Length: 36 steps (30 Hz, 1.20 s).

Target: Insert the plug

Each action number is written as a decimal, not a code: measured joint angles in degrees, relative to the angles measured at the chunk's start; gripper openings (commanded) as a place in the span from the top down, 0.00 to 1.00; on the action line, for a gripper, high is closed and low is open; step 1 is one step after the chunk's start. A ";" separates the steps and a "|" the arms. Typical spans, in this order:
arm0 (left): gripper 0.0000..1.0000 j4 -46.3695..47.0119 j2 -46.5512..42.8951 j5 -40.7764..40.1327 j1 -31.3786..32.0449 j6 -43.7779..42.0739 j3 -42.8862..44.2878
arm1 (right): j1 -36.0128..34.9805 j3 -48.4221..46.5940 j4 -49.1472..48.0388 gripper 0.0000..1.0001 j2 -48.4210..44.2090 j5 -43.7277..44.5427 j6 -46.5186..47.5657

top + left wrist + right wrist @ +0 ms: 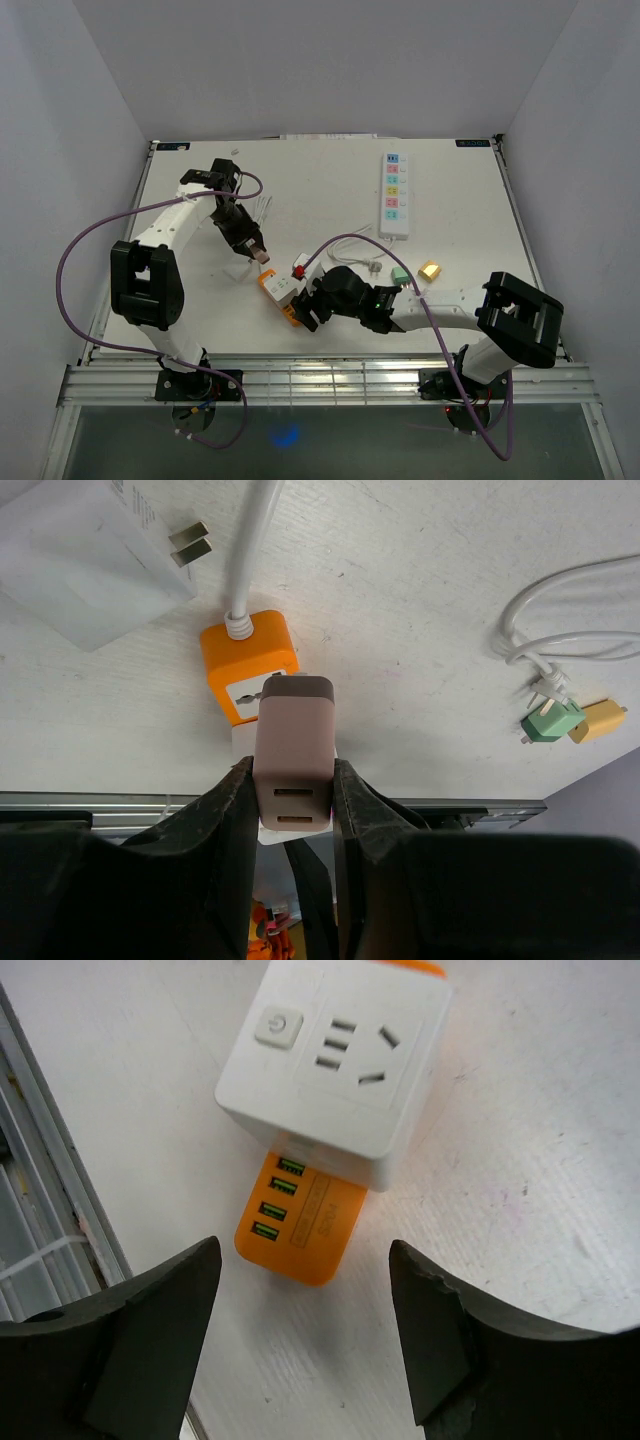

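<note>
My left gripper (252,243) is shut on a pinkish-brown plug adapter (293,742) and holds it just above and to the upper left of the orange and white socket cube (280,290). In the left wrist view the adapter's far end overlaps the cube's white socket face (246,693). My right gripper (309,306) is open at the cube's near right end. In the right wrist view the cube's white socket face (335,1055) and orange USB side (300,1225) lie just ahead of the open fingers (160,1320), which do not touch it.
A white power strip (396,195) lies at the back right. A green plug (400,275) and a yellow plug (431,270) lie right of the cube. A white charger (95,570) lies left of it, and a coiled white cable (264,208) behind it. The table's near edge rail (330,375) runs in front of both grippers.
</note>
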<state>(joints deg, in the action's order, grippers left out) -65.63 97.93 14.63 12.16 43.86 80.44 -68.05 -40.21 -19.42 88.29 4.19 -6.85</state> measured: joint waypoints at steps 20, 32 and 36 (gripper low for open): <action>1.00 -4.26 -4.35 -2.14 0.00 -5.55 1.70 | 4.90 2.60 0.50 0.17 -4.04 -2.49 5.62; 1.00 -4.55 -10.75 -3.98 -0.42 -5.66 1.70 | 8.26 -11.23 12.72 0.06 -4.11 -6.80 8.59; 1.00 -4.72 -11.54 -4.81 -0.48 -5.46 1.70 | 7.67 -18.62 16.22 0.07 -1.42 -7.82 8.11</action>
<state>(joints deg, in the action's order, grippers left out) -70.35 86.39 9.82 11.68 38.39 82.15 -60.38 -58.83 -3.20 86.87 -3.64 1.26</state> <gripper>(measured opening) 0.386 0.938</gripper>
